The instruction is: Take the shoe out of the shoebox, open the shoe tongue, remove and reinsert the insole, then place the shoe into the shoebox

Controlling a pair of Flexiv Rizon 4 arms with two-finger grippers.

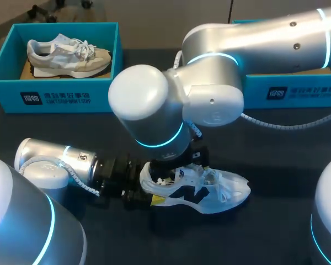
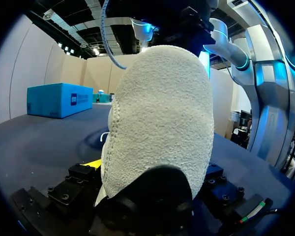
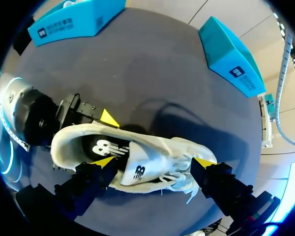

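The dark counter (image 1: 276, 165) carries everything, so place it all from the white shoe (image 1: 209, 193), which stands on its sole near the robot's edge, out of any box. Well beyond it, on the right arm's side, is a teal shoebox (image 1: 298, 91), largely hidden by that arm. A second shoebox (image 1: 55, 99) sits well beyond it on the left arm's side and already holds a beige shoe (image 1: 66, 55), so the first is probably where this shoe returns. Your left end effector (image 1: 143, 190) is at the shoe's heel, and from the left wrist view it seems to be pinching the padded heel from both sides. Your right end effector (image 3: 154, 163) hangs directly over the shoe with its fingers spread wide, one tip at the collar opening and the other toward the toe. Expect the shoe to be light, with a soft mesh upper that buckles under pressure, so brace it at the stiffer heel and sole. The tongue (image 3: 137, 169) sits at the front of the opening and is floppy; take it by its free top edge. The insole (image 3: 104, 147) below is thin and bendy, so pinch its heel end. The loose laces (image 3: 179, 177) could snag a fingertip.
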